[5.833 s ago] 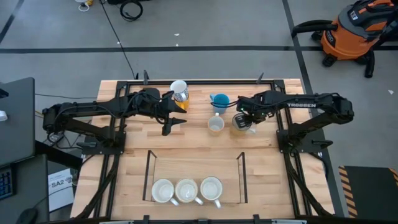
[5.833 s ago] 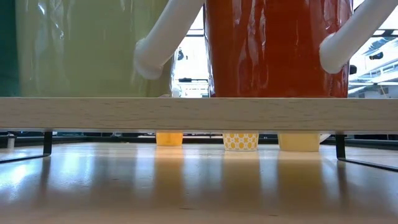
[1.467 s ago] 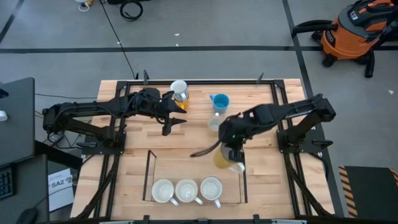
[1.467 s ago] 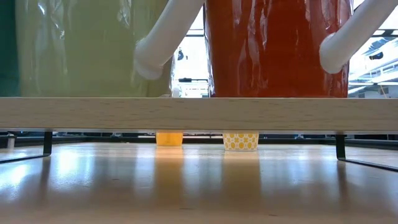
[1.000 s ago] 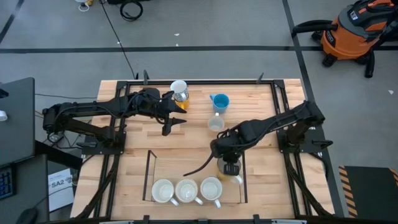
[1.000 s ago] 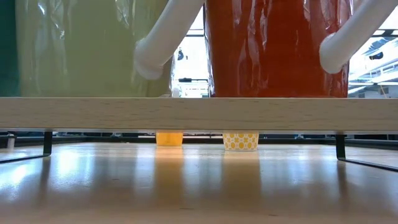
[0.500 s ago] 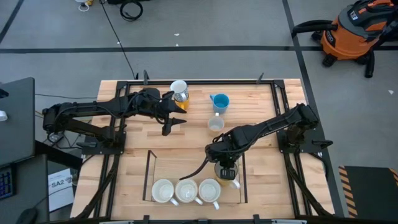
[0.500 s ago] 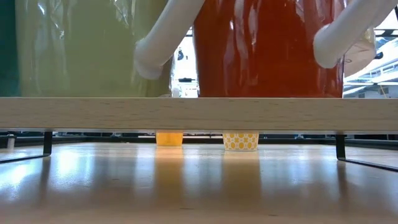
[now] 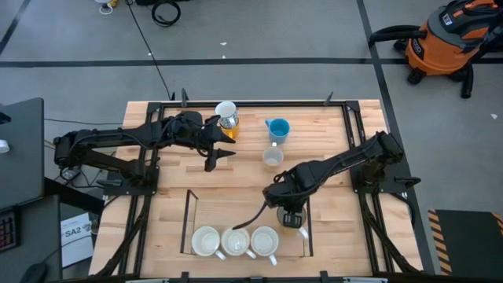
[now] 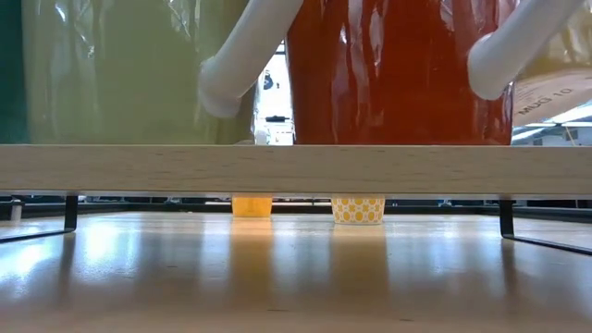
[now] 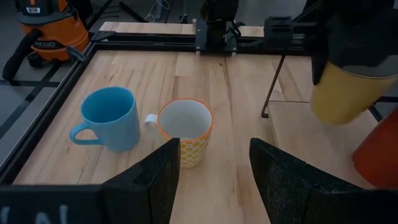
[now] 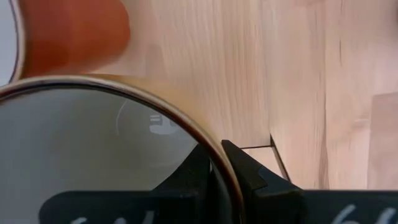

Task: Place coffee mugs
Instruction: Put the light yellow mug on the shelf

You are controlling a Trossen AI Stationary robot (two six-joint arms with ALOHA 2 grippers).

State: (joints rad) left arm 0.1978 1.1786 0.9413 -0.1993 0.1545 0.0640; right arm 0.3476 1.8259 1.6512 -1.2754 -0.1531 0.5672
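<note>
My right gripper is shut on a yellow mug above the near right part of a raised wooden board. Three mugs stand in a row on that board: a dark green one, a pale green one and a red-brown one next to the held mug. A blue mug and a yellow-patterned mug stand on their bases farther back on the table. My left gripper waits open at the far left, holding nothing. My right gripper holds the yellow mug by its rim, one finger inside the mug and one outside. The fingers come from above, pointing down. The mug hangs tilted and clear of the board, its labelled underside showing in the low view.
A white mug lies over an orange one by the far edge. Black frame posts stand at the board's ends. Off the table, an orange vacuum stands on the floor at the far right.
My right gripper has carried the yellow mug toward the table's near edge, beside the red-brown mug. The red-brown mug has slid a little toward the table's left.
</note>
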